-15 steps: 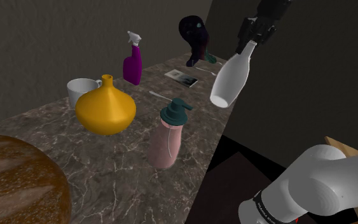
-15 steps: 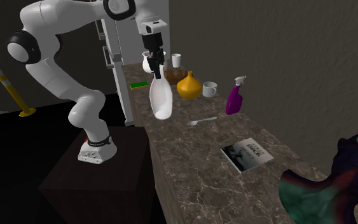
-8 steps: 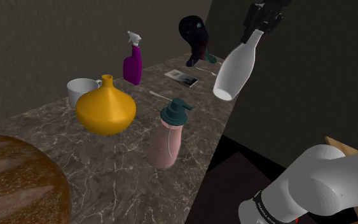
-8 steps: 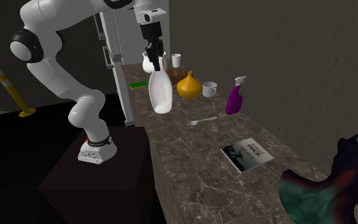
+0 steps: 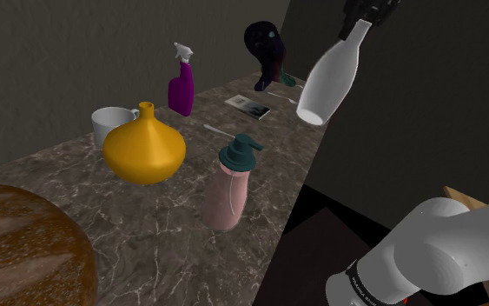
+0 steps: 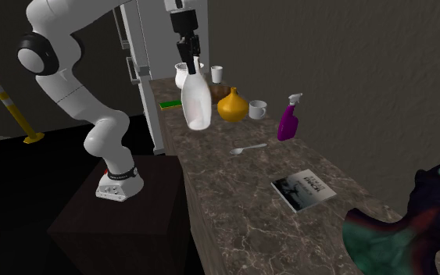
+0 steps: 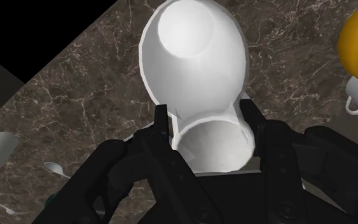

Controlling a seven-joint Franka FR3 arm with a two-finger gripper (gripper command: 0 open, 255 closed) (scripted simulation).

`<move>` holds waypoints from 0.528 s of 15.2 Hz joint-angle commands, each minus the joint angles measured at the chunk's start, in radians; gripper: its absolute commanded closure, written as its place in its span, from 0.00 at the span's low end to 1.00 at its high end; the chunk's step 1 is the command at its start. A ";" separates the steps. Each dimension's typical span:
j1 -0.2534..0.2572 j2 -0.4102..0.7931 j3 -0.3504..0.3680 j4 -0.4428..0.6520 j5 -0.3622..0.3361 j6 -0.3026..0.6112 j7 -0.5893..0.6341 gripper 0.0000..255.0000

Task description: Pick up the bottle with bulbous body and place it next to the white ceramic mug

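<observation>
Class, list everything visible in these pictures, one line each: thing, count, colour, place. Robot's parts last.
Bulbous-bodied bottle: one, white, in the air, held by its neck.
Handled mug: one, white, on the counter beside the vase.
Round-bellied vase: one, yellow, mid-counter.
Spray bottle: one, purple, by the wall.
Pump bottle: one, pink with teal pump, near the counter's edge.
Spoon: one, pale, lying on the counter.
Booklet: one, pale, flat on the counter.
Creature figure: one, dark, counter's end.
Marbled counter: one, brown.
Robot arm: one, white, dark joints.
Fingers: two, black, clasping the bottle's neck.
</observation>
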 commanded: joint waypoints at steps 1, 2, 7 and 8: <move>0.000 0.021 0.000 0.050 0.000 -0.029 -0.002 1.00; 0.000 0.030 0.000 0.073 0.000 -0.043 -0.003 1.00; 0.000 0.083 0.000 0.198 0.001 -0.115 -0.006 1.00; 0.000 0.094 0.000 0.225 0.001 -0.130 -0.007 1.00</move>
